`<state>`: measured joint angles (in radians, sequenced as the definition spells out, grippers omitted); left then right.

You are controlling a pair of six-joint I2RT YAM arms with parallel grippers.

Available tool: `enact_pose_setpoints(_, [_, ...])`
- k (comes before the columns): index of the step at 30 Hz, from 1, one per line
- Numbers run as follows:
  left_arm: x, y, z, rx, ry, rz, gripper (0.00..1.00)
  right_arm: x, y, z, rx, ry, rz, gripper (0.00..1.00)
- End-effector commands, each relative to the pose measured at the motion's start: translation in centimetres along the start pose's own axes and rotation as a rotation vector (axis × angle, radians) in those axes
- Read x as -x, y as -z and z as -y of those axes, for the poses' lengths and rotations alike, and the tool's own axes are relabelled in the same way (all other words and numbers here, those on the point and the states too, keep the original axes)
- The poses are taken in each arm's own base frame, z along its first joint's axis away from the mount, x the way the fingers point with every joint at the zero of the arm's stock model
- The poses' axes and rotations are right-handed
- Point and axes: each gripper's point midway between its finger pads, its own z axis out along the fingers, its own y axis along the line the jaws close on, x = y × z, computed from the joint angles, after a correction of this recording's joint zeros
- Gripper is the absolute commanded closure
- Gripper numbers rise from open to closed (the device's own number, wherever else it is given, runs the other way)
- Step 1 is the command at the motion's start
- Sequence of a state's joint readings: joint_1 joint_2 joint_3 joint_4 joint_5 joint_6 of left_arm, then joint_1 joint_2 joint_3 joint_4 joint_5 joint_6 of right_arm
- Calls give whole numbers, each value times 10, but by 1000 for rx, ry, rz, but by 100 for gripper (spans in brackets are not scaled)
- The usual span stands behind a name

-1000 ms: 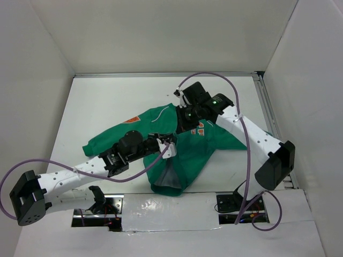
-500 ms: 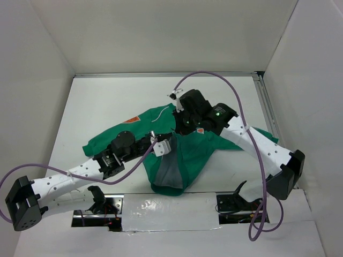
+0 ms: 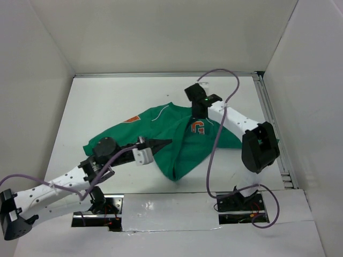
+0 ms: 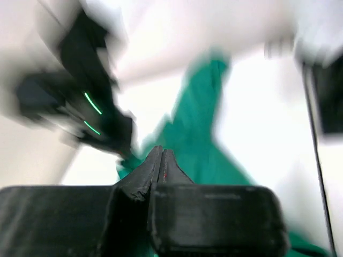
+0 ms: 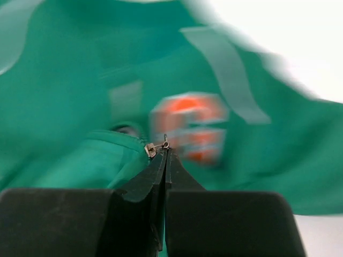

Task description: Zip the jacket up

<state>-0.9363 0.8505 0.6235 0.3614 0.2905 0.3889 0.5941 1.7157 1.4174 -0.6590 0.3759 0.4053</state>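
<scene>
The green jacket (image 3: 161,126) lies mid-table, its front drawn together, with the orange G patch (image 3: 197,127) facing up. My left gripper (image 3: 170,141) is shut and empty above the jacket, pointing right; its wrist view is blurred and shows closed fingertips (image 4: 155,160) in front of green cloth (image 4: 201,123). My right gripper (image 3: 196,112) is at the jacket's upper front, just beyond the patch. In the right wrist view the gripper (image 5: 165,151) is shut on the metal zipper pull (image 5: 151,149), with the patch (image 5: 187,126) behind it.
White walls enclose the table on three sides. A metal rail (image 3: 270,123) runs along the right edge. Purple cables (image 3: 214,155) loop over both arms. Black mounts (image 3: 238,202) sit at the near edge. The right arm's elbow (image 3: 260,144) hangs over the right sleeve.
My right gripper moved toward the far side along the jacket front with the zipper pull. My left gripper moved up. The grey lining that showed before is now covered.
</scene>
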Motion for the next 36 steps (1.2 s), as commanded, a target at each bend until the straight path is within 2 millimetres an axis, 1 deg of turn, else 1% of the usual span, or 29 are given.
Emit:
enact_pose_setpoints(1, [84, 7, -13, -2, -47, 286, 100, 26, -10, 61, -224, -41, 110, 100])
enact_pose_setpoints(2, [84, 6, -15, 7, -38, 281, 100, 31, 0, 54, -155, -52, 137, 100])
enact_pose_setpoints(3, [77, 0, -21, 31, -31, 251, 100, 25, -1, 39, -52, -52, 139, 100])
enact_pose_setpoints(4, [71, -3, -26, 51, -7, 222, 100, 34, 19, 31, 32, -26, 184, 100])
enact_pose_setpoints(5, [64, -7, -30, 72, 24, 192, 100, 35, 27, 25, 80, -24, 203, 100])
enact_pose_setpoints(6, [67, -10, -41, 111, 56, 177, 100, 32, 33, 20, 129, -12, 215, 100])
enact_pose_setpoints(7, [51, -16, -53, 167, 110, 110, 100, 28, 44, 5, 234, -1, 197, 100])
enact_pose_setpoints(8, [34, -20, -49, 170, 228, 37, 100, 33, 64, 0, 293, -8, 225, 100])
enact_pose_setpoints(9, [40, -22, -58, 191, 282, 29, 100, 28, 74, -9, 367, 7, 214, 100])
enact_pose_setpoints(10, [28, -27, -55, 199, 368, -20, 97, 20, 88, -26, 493, 29, 187, 100])
enact_pose_setpoints(11, [18, -28, -49, 185, 446, -82, 97, 17, 105, -33, 570, 36, 205, 100])
enact_pose_setpoints(12, [8, -30, -44, 184, 492, -122, 89, 12, 118, -41, 645, 56, 199, 100])
enact_pose_setpoints(13, [3, -29, -41, 199, 569, -146, 82, 4, 140, -52, 759, 76, 185, 100])
enact_pose_setpoints(14, [-4, -27, -33, 186, 615, -190, 72, -6, 145, -56, 805, 84, 162, 100])
enact_pose_setpoints(15, [-10, -26, -26, 175, 661, -220, 57, -11, 153, -60, 853, 100, 146, 100])
enact_pose_setpoints(16, [-10, -25, -14, 130, 721, -233, 50, -18, 160, -63, 889, 105, 123, 100])
enact_pose_setpoints(17, [-16, -21, -5, 117, 761, -269, 40, -26, 160, -64, 895, 104, 93, 100])
enact_pose_setpoints(18, [-19, -17, 3, 110, 824, -297, 34, -31, 159, -64, 890, 100, 67, 100])
enact_pose_setpoints(20, [-27, -8, 18, 98, 907, -340, 29, -42, 148, -59, 841, 86, 18, 100])
enact_pose_setpoints(21, [-28, -6, 25, 88, 956, -347, 27, -44, 145, -59, 833, 73, 4, 100])
enact_pose_setpoints(22, [-36, -3, 34, 73, 991, -369, 29, -50, 140, -58, 824, 66, -14, 100])
enact_pose_setpoints(24, [-41, -1, 47, 57, 1092, -403, 32, -56, 141, -62, 849, 63, -35, 100])
enact_pose_setpoints(26, [-51, -2, 58, 84, 1233, -458, 30, -61, 140, -66, 867, 58, -41, 100])
enact_pose_setpoints(28, [-59, -3, 60, 130, 1310, -485, 34, -64, 137, -69, 878, 42, -28, 100])
enact_pose_setpoints(29, [-65, -5, 60, 158, 1338, -499, 39, -65, 141, -72, 917, 41, -33, 100])
enact_pose_setpoints(30, [-64, -8, 59, 176, 1386, -480, 39, -68, 142, -75, 938, 41, -30, 100])
enact_pose_setpoints(33, [-77, -11, 51, 259, 1405, -458, 34, -75, 152, -82, 1010, 44, -51, 100])
enact_pose_setpoints(35, [-87, -12, 41, 351, 1414, -455, 31, -80, 155, -85, 1043, 47, -69, 100])
enact_pose_setpoints(36, [-89, -15, 27, 412, 1396, -414, 31, -82, 157, -86, 1058, 44, -74, 100])
